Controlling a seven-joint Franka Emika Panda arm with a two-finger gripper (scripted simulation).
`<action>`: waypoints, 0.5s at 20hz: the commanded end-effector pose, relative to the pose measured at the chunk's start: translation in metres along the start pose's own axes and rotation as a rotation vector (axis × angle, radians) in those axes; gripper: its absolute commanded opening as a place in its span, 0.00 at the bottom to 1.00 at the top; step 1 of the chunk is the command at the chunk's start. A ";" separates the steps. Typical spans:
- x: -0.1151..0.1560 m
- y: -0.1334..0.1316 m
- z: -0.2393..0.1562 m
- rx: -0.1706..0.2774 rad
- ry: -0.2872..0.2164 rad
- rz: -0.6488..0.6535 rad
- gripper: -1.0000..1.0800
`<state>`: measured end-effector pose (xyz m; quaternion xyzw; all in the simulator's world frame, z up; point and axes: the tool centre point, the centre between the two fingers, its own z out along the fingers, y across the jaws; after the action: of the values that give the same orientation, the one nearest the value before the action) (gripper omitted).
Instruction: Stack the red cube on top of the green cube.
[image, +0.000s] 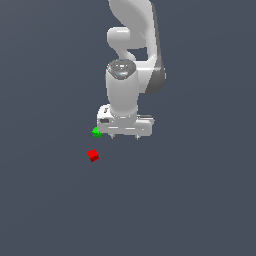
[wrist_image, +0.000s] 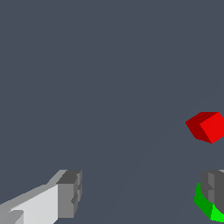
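Observation:
The red cube (image: 93, 155) lies on the grey floor, toward the exterior view's left and in front of the gripper; the wrist view shows the red cube (wrist_image: 205, 126) too. Behind it sits the green cube (image: 96, 132), right beside the white gripper's (image: 125, 136) body and partly hidden by it. In the wrist view the green cube (wrist_image: 209, 208) is partly covered by one dark fingertip (wrist_image: 213, 187). The gripper (wrist_image: 142, 192) is open, with only bare floor between its fingers. Both cubes lie outside the gap.
The white arm (image: 132, 55) rises behind the gripper. Plain grey floor (image: 190, 200) surrounds the cubes on all sides.

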<state>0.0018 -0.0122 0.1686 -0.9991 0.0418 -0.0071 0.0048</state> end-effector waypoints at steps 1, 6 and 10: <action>0.000 0.000 0.000 0.000 0.000 0.000 0.96; -0.001 0.003 0.002 0.000 0.000 -0.012 0.96; -0.002 0.011 0.006 0.000 -0.001 -0.038 0.96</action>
<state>-0.0002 -0.0193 0.1639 -0.9996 0.0278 -0.0069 0.0046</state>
